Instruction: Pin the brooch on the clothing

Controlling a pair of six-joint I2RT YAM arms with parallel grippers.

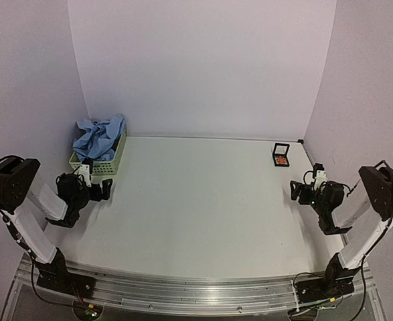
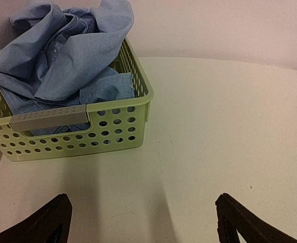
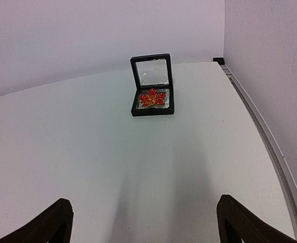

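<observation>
Spread wide and empty, left jaws and right jaws alike. Straight ahead of the right jaws, well apart: brooch (image 3: pixel 153 97) lying in the open black box (image 3: pixel 153 112), lid (image 3: pixel 151 57) upright behind it. Ahead and left of the left jaws: shirt (image 2: pixel 62 55) crumpled in the green basket (image 2: pixel 108 134). Risks tipping the light box or snagging the lid when pinching so small a pin; risks dragging the basket along with the shirt. Bare surface (image 1: pixel 196 207) between; wall (image 3: pixel 269 61) close beside the box.

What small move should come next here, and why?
Probably the left gripper, open and empty, should advance toward the shirt. It lies crumpled in the green basket and likely needs spreading on the table before the brooch, in its open black box, can be pinned.
</observation>
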